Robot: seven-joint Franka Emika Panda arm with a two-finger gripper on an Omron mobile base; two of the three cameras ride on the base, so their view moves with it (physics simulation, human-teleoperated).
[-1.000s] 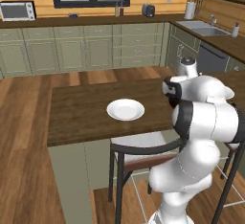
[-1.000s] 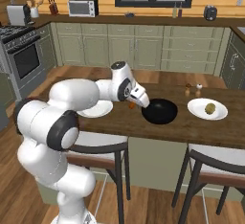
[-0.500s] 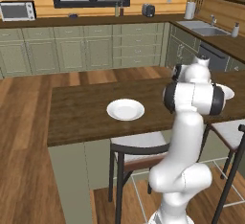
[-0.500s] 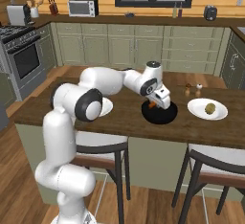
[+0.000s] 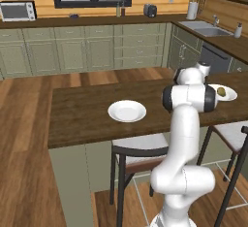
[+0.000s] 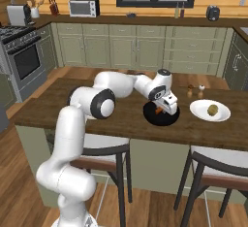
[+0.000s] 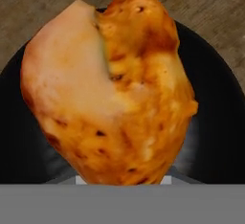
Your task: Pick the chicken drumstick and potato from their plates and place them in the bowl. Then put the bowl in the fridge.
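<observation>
While the two-finger gripper is held just above the round glossy black bowl, the small orange-brown glazed chicken drumstick is seen clamped in it, hanging over the bowl's dark interior in the hand view. The first transfer is judged to be nearly done: a release into the bowl is called for next, and afterwards a reach to the small yellowish-tan potato, which is left on its round white plate just beside the bowl. A second white plate is seen bare on the dark wooden counter. The white arm is stretched far forward and bent downward at the wrist.
</observation>
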